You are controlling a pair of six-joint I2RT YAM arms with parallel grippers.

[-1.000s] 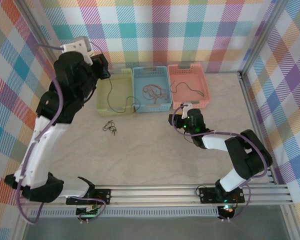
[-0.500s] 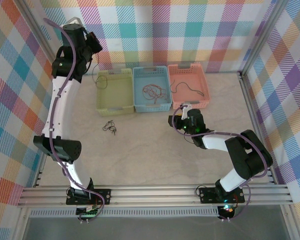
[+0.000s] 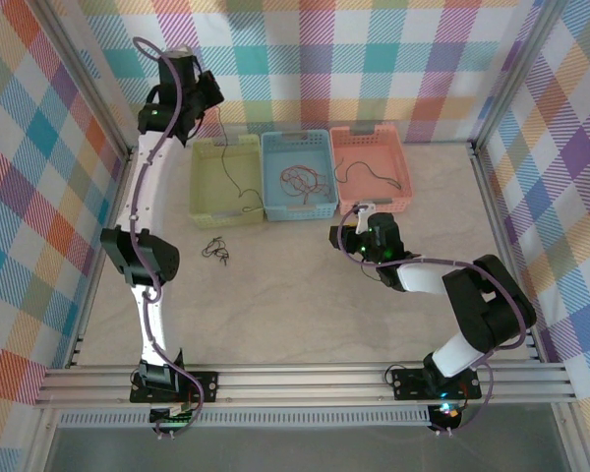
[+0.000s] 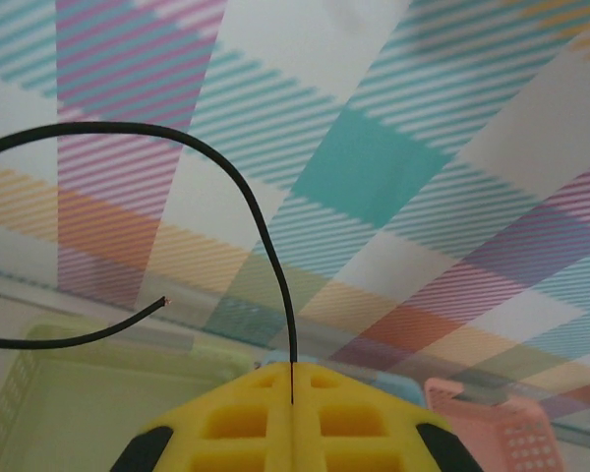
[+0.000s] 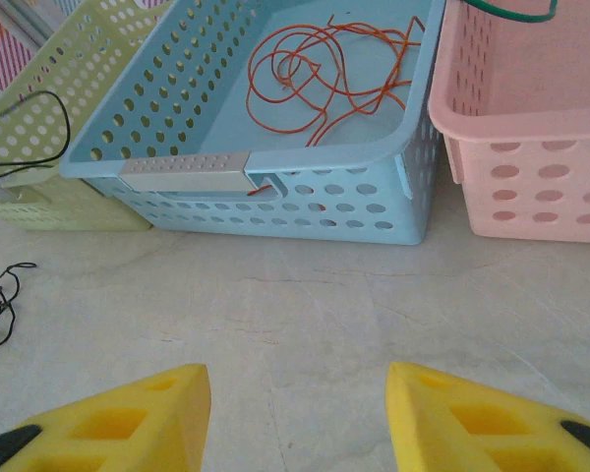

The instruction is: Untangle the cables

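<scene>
Black cable [image 4: 271,258] vanishes between clamped left jaws.

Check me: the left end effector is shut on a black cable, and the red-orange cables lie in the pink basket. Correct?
One slip: the red-orange cables lie in the blue basket, not the pink basket, as the right wrist view shows. The rest holds: the left end effector is shut on a black cable.

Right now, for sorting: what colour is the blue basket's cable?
Red-orange cable; right wrist view.
</scene>
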